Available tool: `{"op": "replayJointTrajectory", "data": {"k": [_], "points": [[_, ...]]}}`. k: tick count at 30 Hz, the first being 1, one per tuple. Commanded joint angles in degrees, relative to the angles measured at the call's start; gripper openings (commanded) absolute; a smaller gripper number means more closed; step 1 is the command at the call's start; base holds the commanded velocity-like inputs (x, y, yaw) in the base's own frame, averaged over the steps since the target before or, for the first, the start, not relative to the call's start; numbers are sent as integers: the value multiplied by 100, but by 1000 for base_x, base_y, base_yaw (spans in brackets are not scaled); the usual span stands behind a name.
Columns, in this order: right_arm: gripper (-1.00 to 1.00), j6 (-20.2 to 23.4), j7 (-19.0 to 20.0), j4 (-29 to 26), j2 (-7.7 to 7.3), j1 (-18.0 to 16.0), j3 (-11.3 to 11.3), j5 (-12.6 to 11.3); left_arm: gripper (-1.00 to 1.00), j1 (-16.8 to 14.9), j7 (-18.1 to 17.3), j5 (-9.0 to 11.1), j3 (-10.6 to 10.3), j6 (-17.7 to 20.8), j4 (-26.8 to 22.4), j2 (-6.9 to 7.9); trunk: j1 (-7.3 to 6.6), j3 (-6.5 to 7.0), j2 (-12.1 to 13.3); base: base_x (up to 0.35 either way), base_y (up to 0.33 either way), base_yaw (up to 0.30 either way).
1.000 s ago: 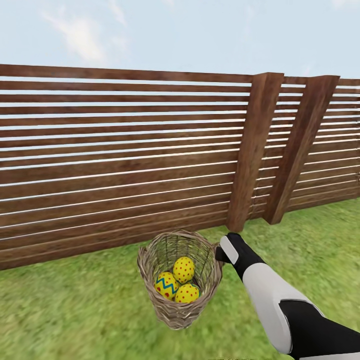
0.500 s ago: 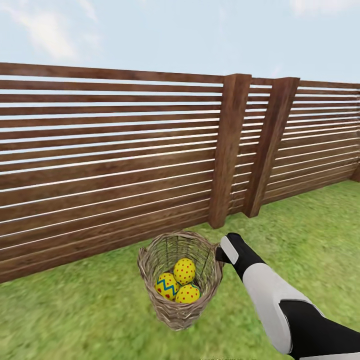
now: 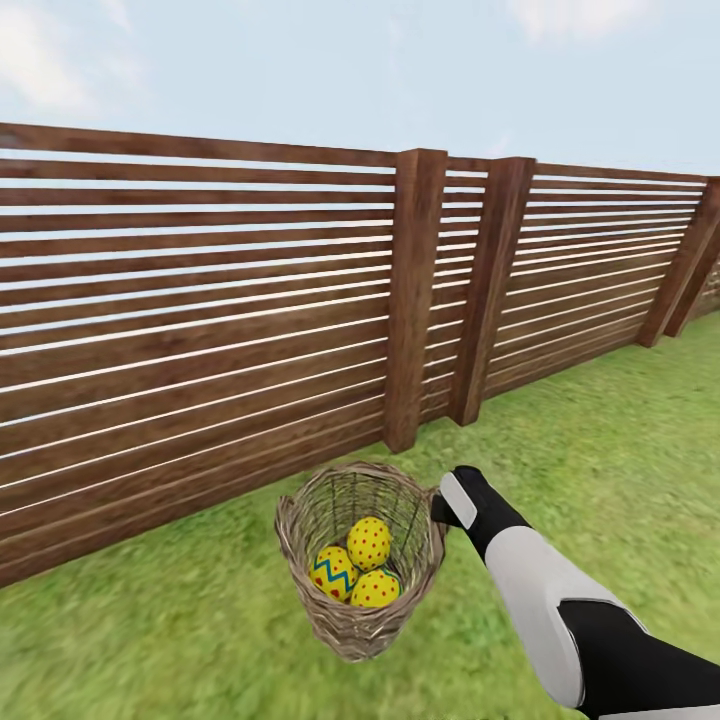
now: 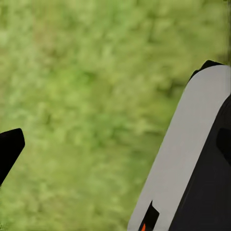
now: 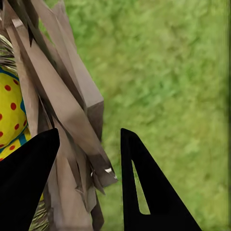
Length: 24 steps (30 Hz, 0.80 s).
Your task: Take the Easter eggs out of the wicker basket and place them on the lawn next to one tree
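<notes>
View: swung rightward since the earlier frames, fence posts shifted left | basket kept fixed in frame, rim clenched by right gripper, so carried with the turn | three eggs seen inside | left gripper over lawn, state cannot be told | tree judged being sought.

Woven wicker basket, slatted wooden fence
</notes>
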Motion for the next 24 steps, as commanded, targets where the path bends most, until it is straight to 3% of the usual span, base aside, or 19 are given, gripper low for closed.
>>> {"op": "replayJointTrajectory", "data": {"k": [1,24], "points": [[-100,-21,-51,-10,5,-4,-34,-99,100,4,0,57,-24,-8,-11,0,0,-4,-3,0,0,-225],[-100,-21,-49,-9,4,-4,-40,-99,100,4,-20,28,-40,-15,4,0,-461,373,840,0,0,-200]]}}
